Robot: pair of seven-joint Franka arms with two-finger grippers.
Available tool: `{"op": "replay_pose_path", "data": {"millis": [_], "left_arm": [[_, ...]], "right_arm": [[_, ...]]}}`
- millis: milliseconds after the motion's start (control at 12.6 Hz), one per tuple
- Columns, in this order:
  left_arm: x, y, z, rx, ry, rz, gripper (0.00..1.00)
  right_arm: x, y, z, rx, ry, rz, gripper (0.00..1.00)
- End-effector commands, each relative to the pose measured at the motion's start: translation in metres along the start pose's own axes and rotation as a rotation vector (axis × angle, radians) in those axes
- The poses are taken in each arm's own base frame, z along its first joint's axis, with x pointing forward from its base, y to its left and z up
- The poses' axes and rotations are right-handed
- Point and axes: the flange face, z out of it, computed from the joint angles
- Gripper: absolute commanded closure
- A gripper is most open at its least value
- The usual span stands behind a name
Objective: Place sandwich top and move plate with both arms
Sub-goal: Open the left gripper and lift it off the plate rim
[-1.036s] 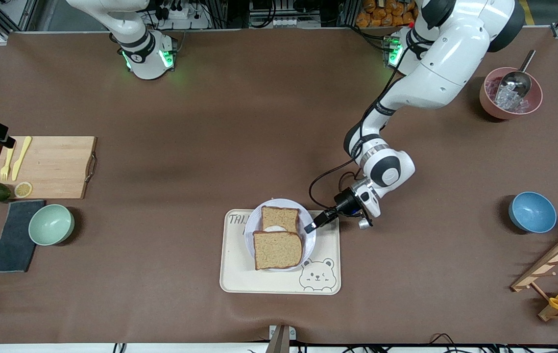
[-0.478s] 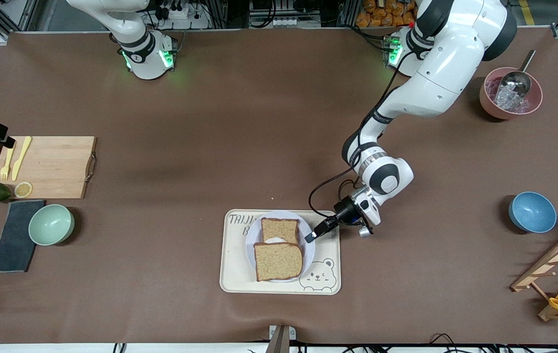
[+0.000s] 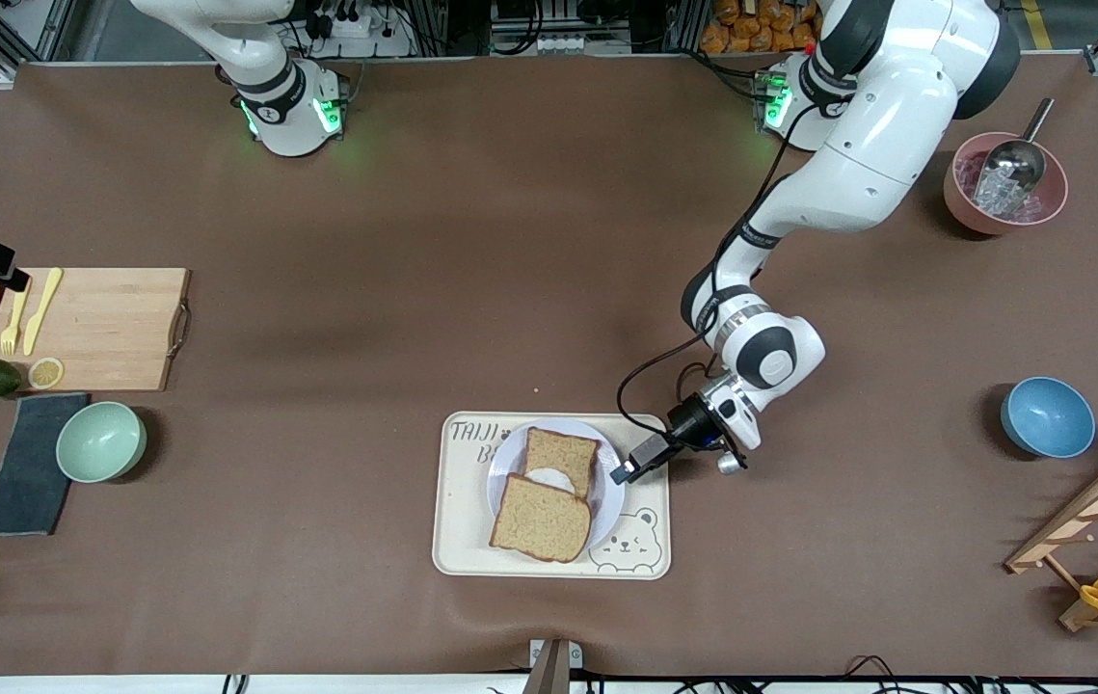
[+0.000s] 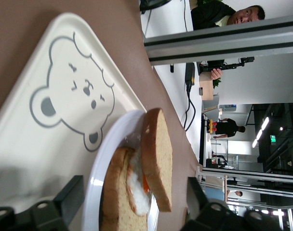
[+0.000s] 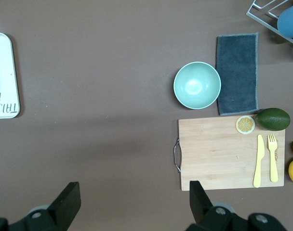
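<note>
Main risk is the sandwich top (image 3: 542,519): it sits low in the middle of the front view, only half over the egg slice (image 3: 563,450). Its farther edge is propped on the egg (image 3: 549,477) and its nearer edge hangs past the plate (image 3: 614,496) rim toward the tray (image 3: 457,545). The left wrist view shows it leaning at a slant on the stack, not lying flat. If the plate gets lifted or tipped like this, the slice probably slides off onto the tray. It looks like it needs squaring up first. Second risk: the left gripper (image 3: 626,472) sits low, just beside the plate rim at the left arm's end, fingers spread wide and gripping nothing. A careless sweep could nudge the plate or clip the bread. Closing on the rim with one arm alone could also tilt the plate. The right gripper (image 5: 134,185) waits high over bare table, fingers also wide and empty, so a two-arm lift is not set up. Bread is nearly square, face up, turned off the tray's edges. Its long axis runs diagonally in the frame, with what looks like the rounded edge toward the bear drawing (image 3: 628,545), but I can't tell for sure.
</note>
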Motion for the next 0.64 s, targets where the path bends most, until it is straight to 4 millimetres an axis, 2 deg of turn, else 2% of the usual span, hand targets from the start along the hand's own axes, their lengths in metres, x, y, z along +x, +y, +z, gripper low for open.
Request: {"op": "replay_pose_path", "data": {"millis": [0, 80, 398, 558], "left_arm": [[0.014, 0.018, -0.014, 0.070, 0.033, 0.063, 0.00], [0.017, 0.021, -0.018, 0.102, 0.046, 0.074, 0.00], [0.037, 0.050, -0.037, 0.182, 0.061, 0.095, 0.00], [0.037, 0.057, -0.050, 0.227, 0.062, 0.138, 0.00]], "right_arm": [[0.003, 0.003, -0.002, 0.020, 0.003, 0.019, 0.00], [0.003, 0.003, -0.003, 0.020, 0.005, 0.019, 0.00], [0.003, 0.003, -0.002, 0.020, 0.002, 0.019, 0.00], [0.003, 0.004, -0.002, 0.025, 0.002, 0.022, 0.00]]}}
